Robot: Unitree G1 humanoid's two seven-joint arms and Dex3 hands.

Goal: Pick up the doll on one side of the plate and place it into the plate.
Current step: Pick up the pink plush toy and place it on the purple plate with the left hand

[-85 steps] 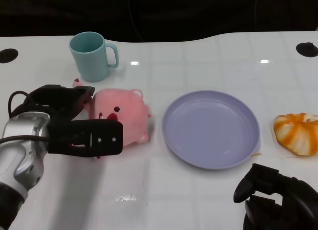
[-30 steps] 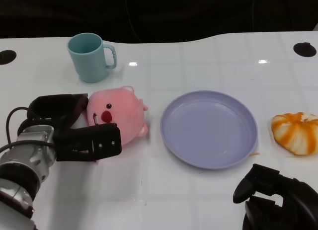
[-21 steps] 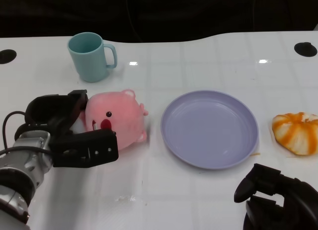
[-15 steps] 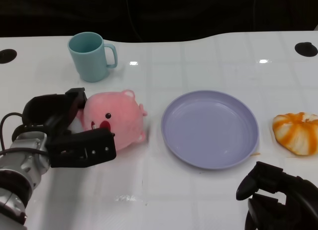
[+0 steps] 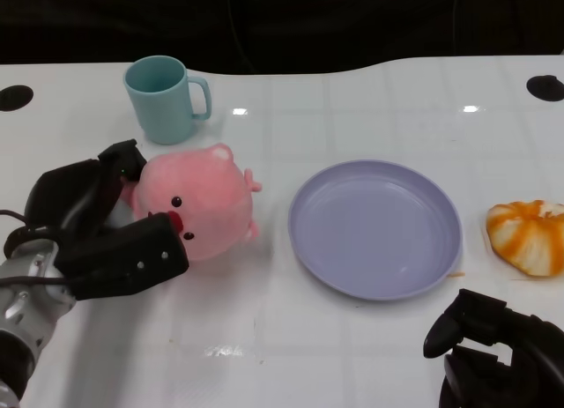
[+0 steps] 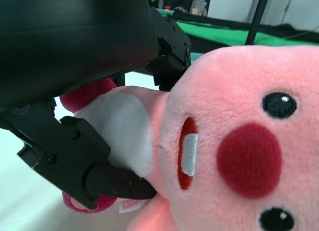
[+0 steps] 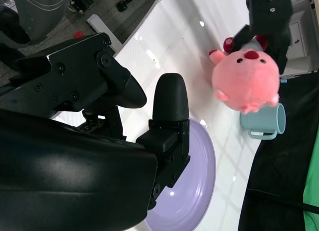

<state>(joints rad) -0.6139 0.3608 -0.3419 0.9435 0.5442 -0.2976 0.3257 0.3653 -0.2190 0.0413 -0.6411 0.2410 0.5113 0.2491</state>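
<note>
Your left hand (image 5: 92,227) grips the doll (image 5: 194,201), a pink plush with black eyes and a red nose. Black fingers (image 5: 119,166) wrap its far side and a thick black part presses its near side. In the left wrist view the fingers (image 6: 107,178) dig into the doll's (image 6: 234,141) white and pink belly, so the hold is firm. You cannot tell from the head view whether the doll rests on the table (image 5: 370,91) or is just off it.

From the plate (image 5: 374,227), the doll sits at 9 o'clock, near the rim but apart from it. The plate is lavender and holds nothing. The teal mug (image 5: 163,98) stands at about 10 o'clock from the plate, just beyond the doll, handle toward the plate. An orange-and-white striped thing (image 5: 529,236) lies at 3 o'clock, beside the plate's rim.

Your right hand (image 5: 498,355) hovers at 5 o'clock from the plate, holding nothing. The right wrist view shows its fingers (image 7: 169,104) apart beside the plate (image 7: 199,191), with the doll (image 7: 246,79) and mug (image 7: 264,122) beyond.
</note>
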